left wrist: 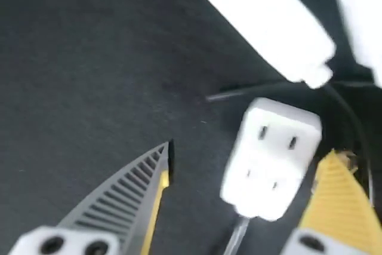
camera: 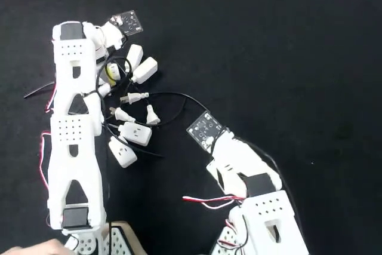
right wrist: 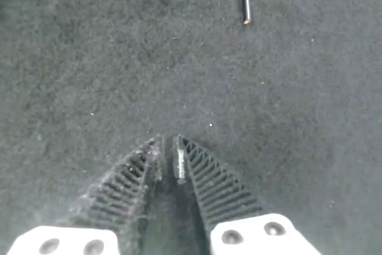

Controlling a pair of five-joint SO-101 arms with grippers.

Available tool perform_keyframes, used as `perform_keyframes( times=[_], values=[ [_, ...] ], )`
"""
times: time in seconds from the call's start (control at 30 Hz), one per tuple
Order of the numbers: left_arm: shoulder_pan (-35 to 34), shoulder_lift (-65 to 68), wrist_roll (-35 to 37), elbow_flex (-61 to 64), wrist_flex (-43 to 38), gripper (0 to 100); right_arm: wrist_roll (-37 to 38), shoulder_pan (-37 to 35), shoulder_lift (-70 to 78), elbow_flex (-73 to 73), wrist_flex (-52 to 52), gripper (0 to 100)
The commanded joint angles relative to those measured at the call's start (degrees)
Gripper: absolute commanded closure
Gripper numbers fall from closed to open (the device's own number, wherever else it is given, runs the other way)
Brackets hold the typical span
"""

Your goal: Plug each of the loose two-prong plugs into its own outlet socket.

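Hidden, right claw [right wrist: 168,141]: a small metallic sliver [right wrist: 181,165] sits in the gap between its fingers; what it is cannot be told.
Hidden, left claw [left wrist: 249,152]: in the high view its tips [camera: 110,74] are largely covered by its own arm and wrist.
Cut off: a second white block [left wrist: 268,22] beyond the left claw's tips is cut off at the top of the view, and another white body past it runs off the edge of the view.
Contact: whether the yellow finger [left wrist: 340,201] touches the outlet socket [left wrist: 271,159] cannot be told.
Outlet socket, place: between the left claw's fingers, just beside the yellow one and apart from the grey finger [left wrist: 128,192].
Outlet socket, axis: long axis runs along the claw's reach, slotted face up, its cable leaving at the wrist end.
Two-prong plugs, place: three lie loose behind the left claw's tips, beside its arm, ahead of the right claw.
Plug one [camera: 136,97]: lies crosswise, prongs toward the left arm.
Plug two [camera: 122,114]: prongs slanted toward the left arm.
Plug three [camera: 151,114]: prongs point away from the right claw.
Left claw, state: spread wide.
Right claw, state: fingers pressed nearly together over the black mat [right wrist: 89,58].
Cable end [right wrist: 245,21]: well ahead of the right claw's tips.
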Motion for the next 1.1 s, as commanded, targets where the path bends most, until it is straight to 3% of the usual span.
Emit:
perform_keyframes(
  times=[0.0,0.27,0.43,0.5,0.63,0.8,0.93,1.07],
  values=[
    [0.04,1.49,3.16,-0.75,-3.34,63,0.09,0.18,-0.22,-1.01,-1.85,96.2],
    [0.4,2.29,3.87,-0.75,-0.26,64,0.09,0.18,-0.22,-0.75,-2.46,96.2],
    [0.57,1.85,4.66,-0.75,3.16,87,0.09,0.18,-0.22,-0.75,-2.46,96.2],
    [0.57,1.85,8.09,-0.75,3.25,96,0.09,0.18,-0.22,-0.75,-2.46,96.2],
    [0.48,1.67,13.71,-1.19,4.66,95,0.09,0.18,-0.22,-0.75,-2.46,96.2],
    [0.92,-0.26,17.14,-12.0,16.35,96,0.09,0.18,-0.22,-0.75,-2.46,96.2],
    [-0.48,-2.81,24.0,-15.08,16.18,97,0.09,0.18,-0.22,-0.75,-2.46,96.2],
    [-1.63,-7.74,27.43,-9.54,16.26,97,0.09,0.26,-0.22,-0.75,-2.55,96.2]
  ],
)
